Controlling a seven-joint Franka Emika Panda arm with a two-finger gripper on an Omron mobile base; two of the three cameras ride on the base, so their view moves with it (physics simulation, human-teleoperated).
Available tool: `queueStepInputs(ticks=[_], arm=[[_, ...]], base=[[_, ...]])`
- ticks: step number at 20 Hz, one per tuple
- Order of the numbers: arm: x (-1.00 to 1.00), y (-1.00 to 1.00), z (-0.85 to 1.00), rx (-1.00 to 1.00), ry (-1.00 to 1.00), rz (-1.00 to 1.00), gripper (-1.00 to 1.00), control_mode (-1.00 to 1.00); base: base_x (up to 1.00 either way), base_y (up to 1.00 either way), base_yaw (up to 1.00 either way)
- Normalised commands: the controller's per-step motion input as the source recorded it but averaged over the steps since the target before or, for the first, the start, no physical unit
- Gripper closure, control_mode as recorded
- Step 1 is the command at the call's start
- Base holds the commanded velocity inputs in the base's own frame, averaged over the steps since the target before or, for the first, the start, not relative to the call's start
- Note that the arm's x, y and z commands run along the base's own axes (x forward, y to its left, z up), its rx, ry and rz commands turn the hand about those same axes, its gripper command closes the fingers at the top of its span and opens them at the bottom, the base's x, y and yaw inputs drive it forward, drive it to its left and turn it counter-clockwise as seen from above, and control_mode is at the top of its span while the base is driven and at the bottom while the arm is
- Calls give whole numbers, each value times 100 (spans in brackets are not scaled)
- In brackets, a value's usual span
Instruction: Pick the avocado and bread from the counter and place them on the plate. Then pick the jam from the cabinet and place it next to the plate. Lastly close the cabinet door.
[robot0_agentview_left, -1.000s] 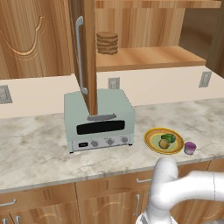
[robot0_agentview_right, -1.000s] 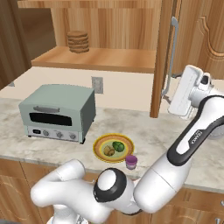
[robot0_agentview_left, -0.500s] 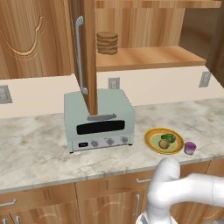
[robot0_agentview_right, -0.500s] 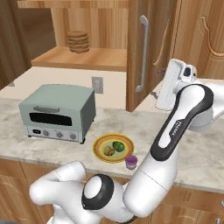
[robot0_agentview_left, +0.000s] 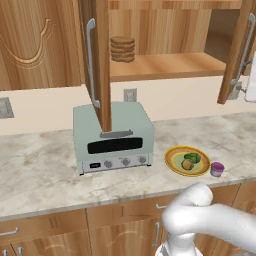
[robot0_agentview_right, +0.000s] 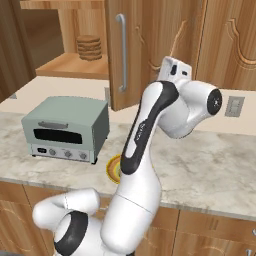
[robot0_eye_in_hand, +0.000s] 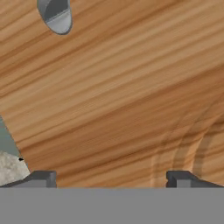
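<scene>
The cabinet door (robot0_agentview_right: 150, 52), a tall reddish-brown panel with a vertical silver bar handle (robot0_agentview_right: 121, 52), stands part-way swung across the opening of the cabinet (robot0_agentview_left: 165, 65). In the right base view it covers the right half of the opening, its handle edge just right of the stack of flat brown discs (robot0_agentview_right: 88, 47) on the shelf. In the left base view the same door (robot0_agentview_left: 237, 55) shows edge-on at the far right, while another door (robot0_agentview_left: 97, 60) stands open in front of the grey-green toaster oven (robot0_agentview_left: 112, 135).

On the counter (robot0_agentview_left: 40, 170), the left base view shows the plate (robot0_agentview_left: 187, 161) right of the oven, with the avocado (robot0_agentview_left: 193, 157) and the bread (robot0_agentview_left: 187, 164) lying on it, and the jam (robot0_agentview_left: 217, 169) set just beside its right rim. In the right base view the arm hides nearly all of this; a sliver of plate rim shows.

Against the pictures from half a second and a second ago, the door has swung markedly leftward toward shut, and the arm has followed it.

In the hand view the gripper (robot0_eye_in_hand: 111, 178) faces the door's wood grain close up, fingertips (robot0_eye_in_hand: 43, 178) set wide apart with nothing between them. Whether they touch the panel cannot be told.
</scene>
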Motion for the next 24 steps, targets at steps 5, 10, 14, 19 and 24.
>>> queueStepInputs(ticks=[5,10,14,19,24], arm=[[40,86,0,-10,0,-36,-100,-100],[84,74,0,-7,0,-38,-100,-100],[92,50,0,-2,0,-34,-100,-100],[84,29,0,0,0,-30,-100,-100],[53,11,18,0,0,-27,-100,-100]], base=[[0,0,0],[0,0,0],[0,0,0],[0,0,0],[0,0,0]])
